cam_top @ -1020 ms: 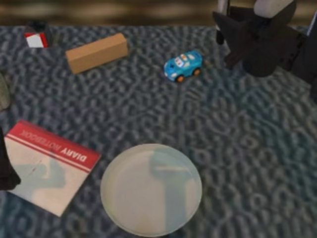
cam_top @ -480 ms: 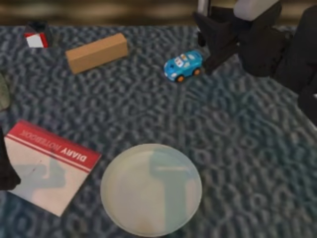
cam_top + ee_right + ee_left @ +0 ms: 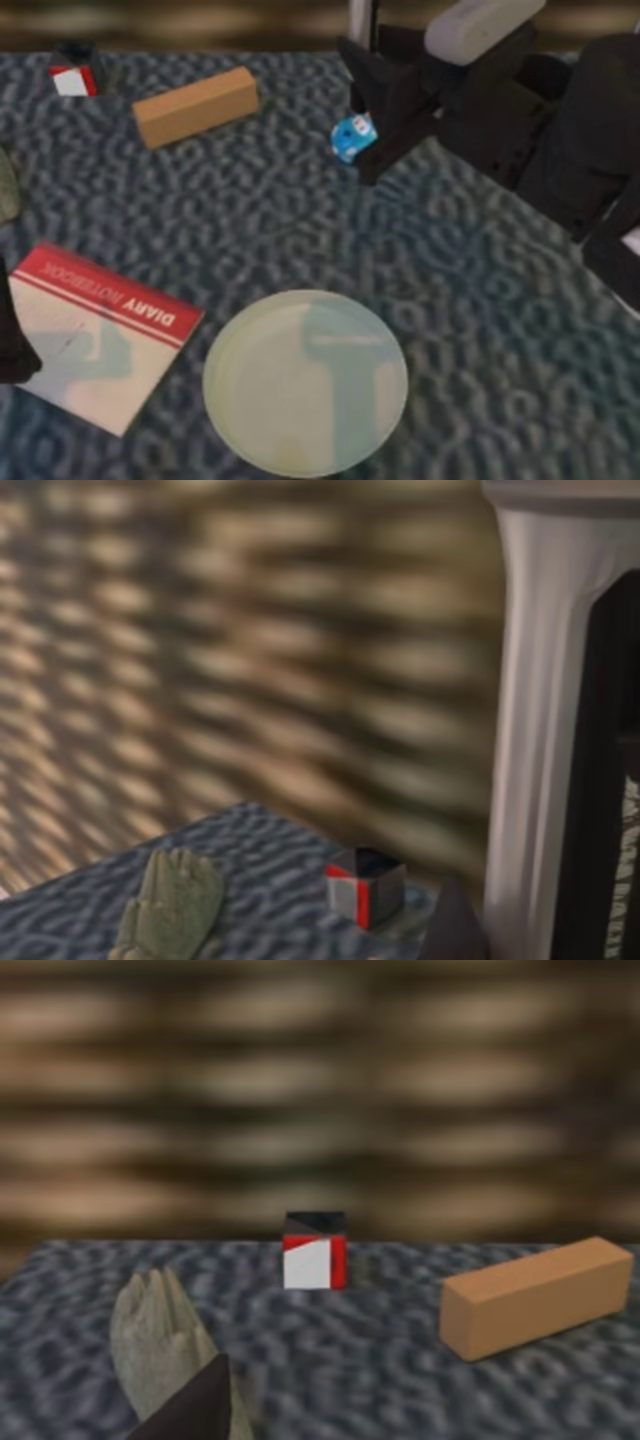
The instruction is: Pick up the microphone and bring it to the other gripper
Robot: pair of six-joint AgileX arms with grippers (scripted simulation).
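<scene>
The microphone (image 3: 360,18) shows as a silvery-grey stick at the table's far edge, held upright in my right gripper (image 3: 362,110), which is shut on it. Most of its black handle is hidden by the black fingers (image 3: 385,95). In the right wrist view the microphone (image 3: 540,740) fills the side as a pale column. This arm has a rounded grey-white housing (image 3: 480,25) and hangs over the blue toy car (image 3: 348,137). The other gripper, my left one (image 3: 8,345), stays parked at the table's left edge over the notebook's corner.
A wooden block (image 3: 195,105) and a red-white-black cube (image 3: 73,75) lie at the far left. A red-and-white diary notebook (image 3: 95,335) and a pale round plate (image 3: 305,380) lie near the front. A grey-green hand figure (image 3: 155,1345) stands at the left edge.
My right arm has swung leftwards along the far edge with the microphone in it, and now covers most of the blue car. The left arm has not moved.
</scene>
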